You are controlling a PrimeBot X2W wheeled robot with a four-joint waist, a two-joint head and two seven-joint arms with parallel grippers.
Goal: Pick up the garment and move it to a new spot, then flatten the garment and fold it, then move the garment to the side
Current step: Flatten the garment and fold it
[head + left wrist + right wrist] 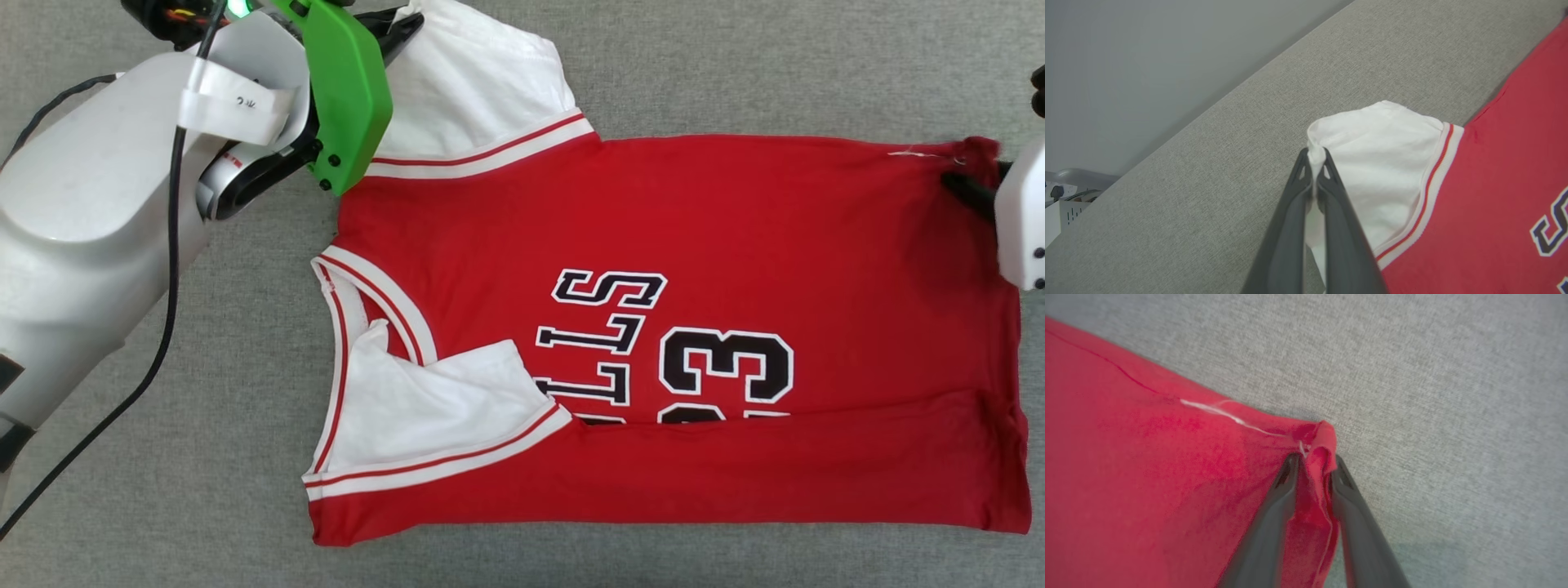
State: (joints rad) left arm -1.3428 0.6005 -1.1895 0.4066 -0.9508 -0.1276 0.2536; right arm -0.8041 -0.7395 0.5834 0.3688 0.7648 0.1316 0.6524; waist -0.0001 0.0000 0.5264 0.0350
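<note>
The red garment (653, 212) lies sideways on the grey cloth surface (735, 65), collar to the left, with its near long edge folded up over the lower part of the black-and-white lettering. My left gripper (1314, 159) is shut on the outer edge of the far white sleeve (1384, 163), up at the top left of the head view (402, 33). My right gripper (1314, 465) stands at the far hem corner (1323, 437) on the right (967, 186). Its fingers are a little apart, and the bunched red corner sits between them.
A black cable (167, 310) hangs along my left forearm (90, 212) over the surface. The other white sleeve (433, 408) lies folded onto the chest. Beyond the surface's far edge stand a grey wall (1147, 61) and a white box (1061, 212).
</note>
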